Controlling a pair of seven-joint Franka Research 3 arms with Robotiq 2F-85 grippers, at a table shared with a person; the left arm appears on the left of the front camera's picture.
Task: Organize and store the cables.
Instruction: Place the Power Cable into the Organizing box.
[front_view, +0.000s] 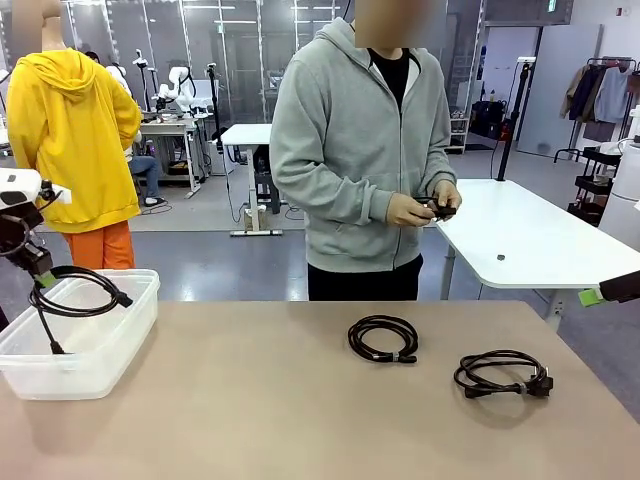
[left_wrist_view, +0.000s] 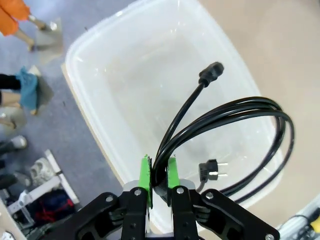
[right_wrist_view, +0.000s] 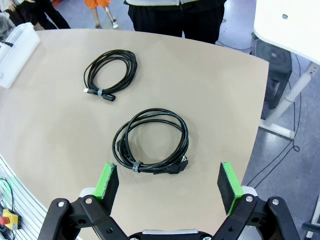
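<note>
The left end effector (left_wrist_view: 158, 162) is pinched narrowly on a coiled black cable (left_wrist_view: 175, 135), holding it by the bundled strands so that the loop and both plugs dangle. It hangs directly above a clear plastic tub (left_wrist_view: 140, 75) at the left end of the surface (front_view: 250, 420), with the wrist pointing down into the tub, which looks empty underneath. This first cable seems to be about to be stored but has not been let go. Two more tied coils lie on the surface, well apart from the tub: one near the middle (front_view: 395, 357) and one further right (front_view: 522, 387). The right end effector (right_wrist_view: 167, 172) is spread wide and holding nothing, hovering off to the right of the right-hand coil. The person's hands (front_view: 430, 208) hold a small dark item that cannot be identified.
</note>
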